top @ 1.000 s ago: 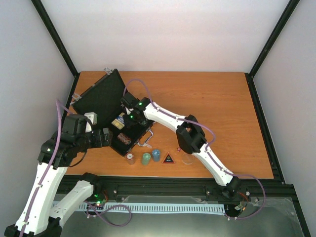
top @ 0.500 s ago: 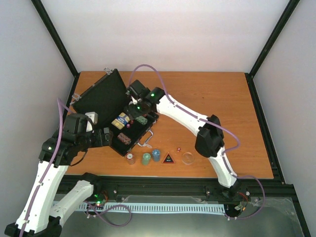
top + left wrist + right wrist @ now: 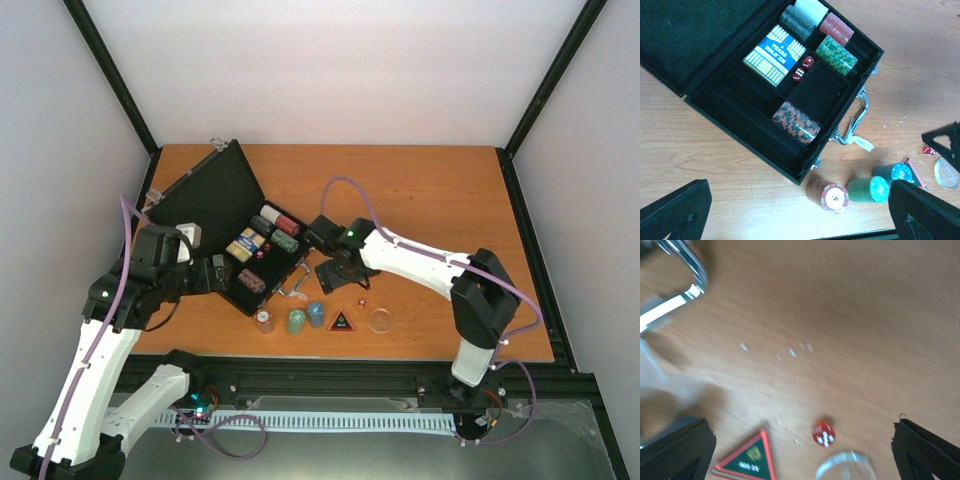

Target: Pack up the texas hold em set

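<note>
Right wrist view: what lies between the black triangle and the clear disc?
One red die, set slightly off the line joining the black triangle and the clear disc; otherwise bare table. The top view agrees.

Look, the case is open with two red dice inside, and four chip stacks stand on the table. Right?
Nearly. Three chip stacks stand on the table, not four; the left wrist view shows them. The case is open with two red dice inside.
</note>
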Robot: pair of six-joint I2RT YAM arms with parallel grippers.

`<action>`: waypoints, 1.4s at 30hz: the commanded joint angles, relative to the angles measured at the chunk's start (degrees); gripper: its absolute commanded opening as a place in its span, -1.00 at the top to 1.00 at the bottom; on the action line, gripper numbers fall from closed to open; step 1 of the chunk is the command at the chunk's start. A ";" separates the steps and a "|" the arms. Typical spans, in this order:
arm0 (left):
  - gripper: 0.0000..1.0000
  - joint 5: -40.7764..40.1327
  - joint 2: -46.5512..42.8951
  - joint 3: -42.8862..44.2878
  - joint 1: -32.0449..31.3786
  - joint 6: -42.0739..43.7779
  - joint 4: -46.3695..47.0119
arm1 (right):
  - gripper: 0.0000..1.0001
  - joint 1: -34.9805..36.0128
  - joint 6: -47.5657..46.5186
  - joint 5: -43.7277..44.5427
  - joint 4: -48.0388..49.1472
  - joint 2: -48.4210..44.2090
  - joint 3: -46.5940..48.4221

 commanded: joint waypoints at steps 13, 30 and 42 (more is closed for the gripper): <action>-1.00 3.33 0.97 -0.50 -0.27 -1.27 3.82 | -0.57 -0.18 5.66 -2.02 4.25 -6.41 -18.12; -0.99 2.60 1.48 -0.58 -0.27 -1.38 3.56 | 0.01 -1.99 4.76 -4.00 8.68 -1.15 -20.98; -0.99 2.64 1.27 -1.09 -0.27 -1.78 3.70 | 0.29 -2.38 4.37 -4.70 10.47 0.19 -21.64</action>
